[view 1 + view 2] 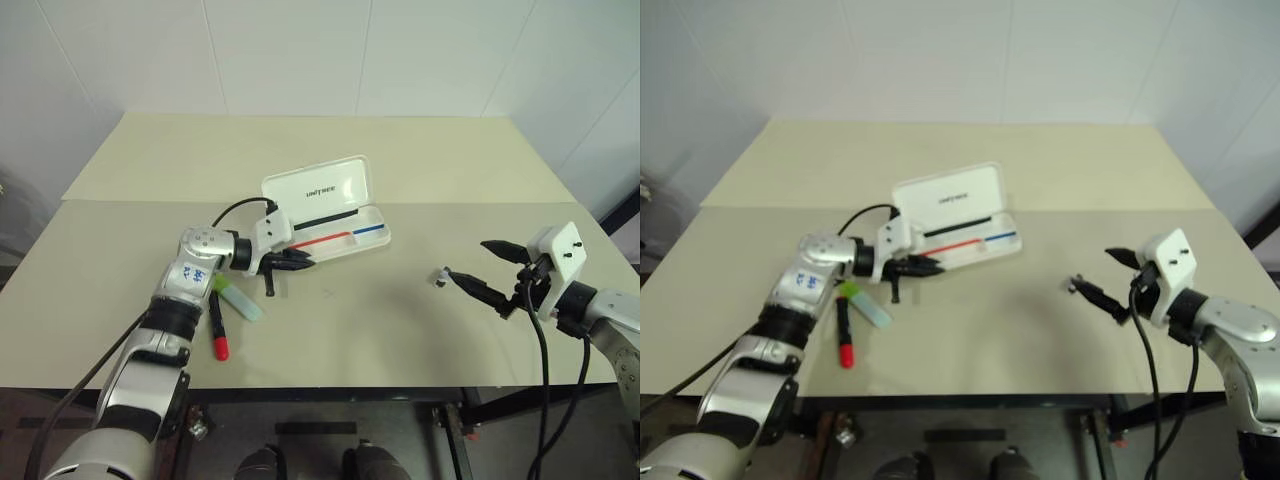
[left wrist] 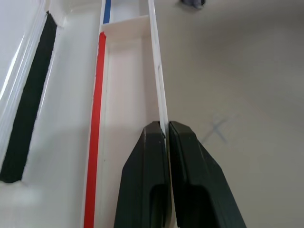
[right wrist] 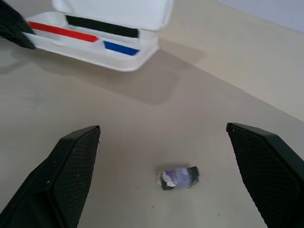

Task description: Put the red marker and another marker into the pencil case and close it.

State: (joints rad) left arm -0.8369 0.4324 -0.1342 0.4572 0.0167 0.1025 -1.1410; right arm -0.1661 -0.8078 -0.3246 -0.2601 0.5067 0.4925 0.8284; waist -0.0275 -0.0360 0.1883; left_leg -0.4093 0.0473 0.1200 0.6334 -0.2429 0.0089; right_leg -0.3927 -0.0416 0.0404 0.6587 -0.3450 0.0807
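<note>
At the middle of the frame: pencil case (image 1: 330, 205) is held open off the bench (image 1: 400, 150), lid raised, long axis rising toward the right.
Left pincer (image 1: 298, 258): pinching the case's near wall at its lower-left end.
Red marker (image 1: 217, 324): lower left, upright in frame, red end nearest.
Green highlighter (image 1: 236, 297): just beside it, slanting.
Right pincer (image 3: 166, 156): spread, small eraser (image 3: 179, 177) on the bench beyond the fingertips.
</note>
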